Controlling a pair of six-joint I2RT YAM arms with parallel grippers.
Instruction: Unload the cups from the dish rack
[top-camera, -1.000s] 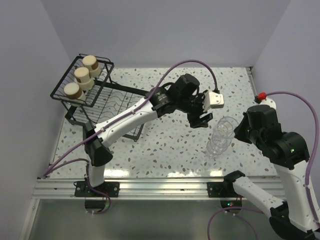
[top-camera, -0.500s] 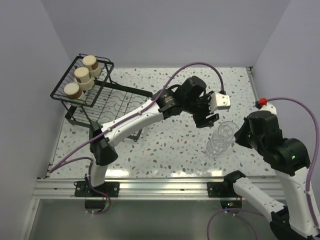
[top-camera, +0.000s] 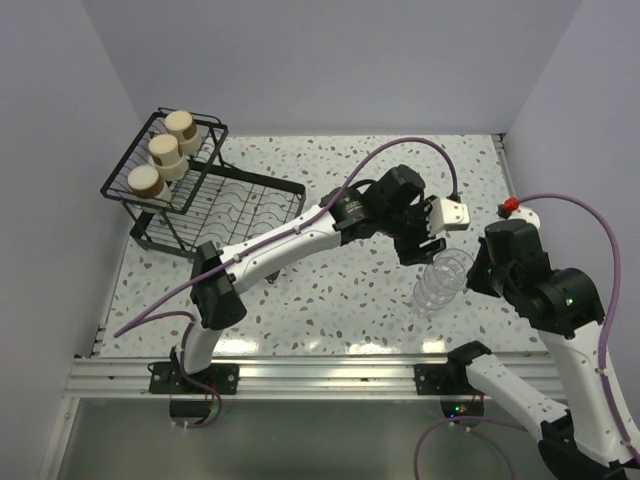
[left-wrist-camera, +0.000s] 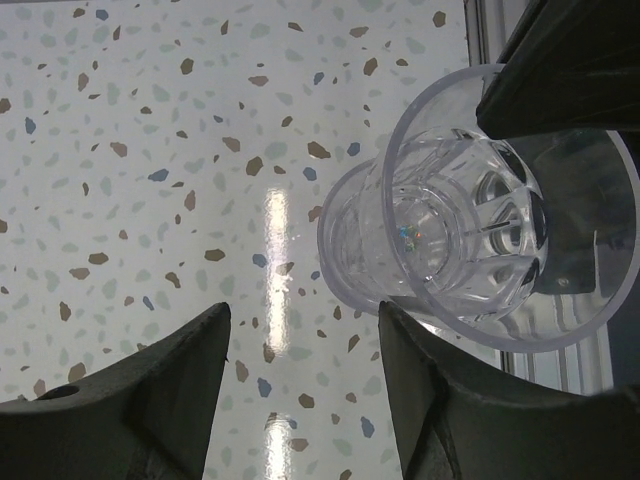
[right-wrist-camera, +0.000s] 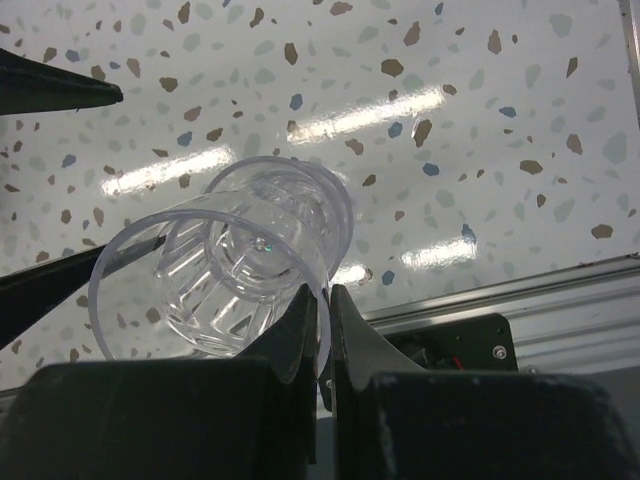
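**Clear tumblers at the right, cream cups in the rack**

We see the speckled bench (top-camera: 330, 290) carrying the black dish rack (top-camera: 240, 205) at its far left. Our left pincer (left-wrist-camera: 300, 320) hangs wide open and empty just beside the nested clear tumblers (top-camera: 440, 280), which tilt at the bench's right, well apart from the rack. Our right pincer (right-wrist-camera: 320, 295) is clamped on the top tumbler's rim. Three cream cups (top-camera: 165, 152) stand in the rack's raised basket.
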